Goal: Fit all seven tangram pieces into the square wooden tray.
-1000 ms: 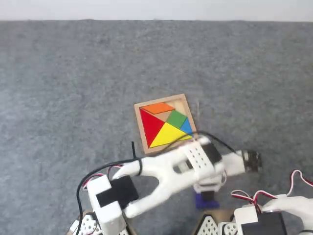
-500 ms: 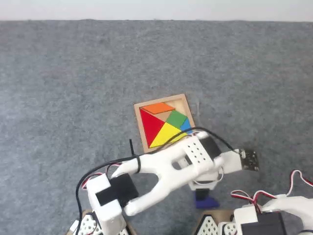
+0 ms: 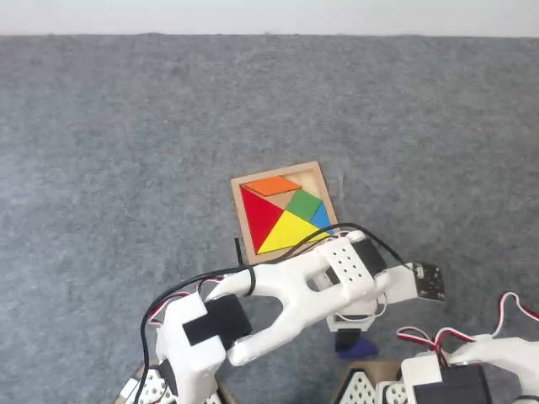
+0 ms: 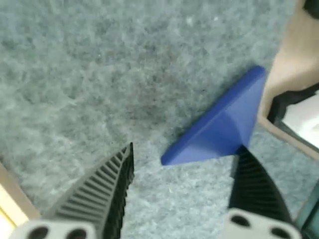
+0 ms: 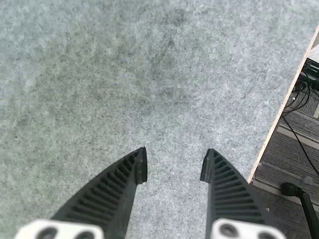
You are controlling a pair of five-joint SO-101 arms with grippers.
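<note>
The square wooden tray (image 3: 313, 172) lies mid-table and holds an orange piece (image 3: 271, 185), a red triangle (image 3: 259, 215), a yellow triangle (image 3: 290, 229), a green piece (image 3: 303, 204) and a light blue piece (image 3: 321, 217). A dark blue triangle (image 4: 219, 124) lies on the felt near the table's front edge, also seen in the high view (image 3: 355, 345). My left gripper (image 4: 185, 154) stands open just above it, one finger on each side. The left arm (image 3: 320, 282) covers the tray's near corner. My right gripper (image 5: 174, 162) is open over bare felt.
Grey felt covers the table. The right arm's base (image 3: 459, 374) sits at the front right corner. An arm's light wooden base plate lies close beside the dark blue triangle. The table's edge (image 5: 286, 104) runs close to the right gripper.
The left arm has shifted a little, its gripper still over the dark blue triangle. The right arm and the tray's pieces have not moved.
</note>
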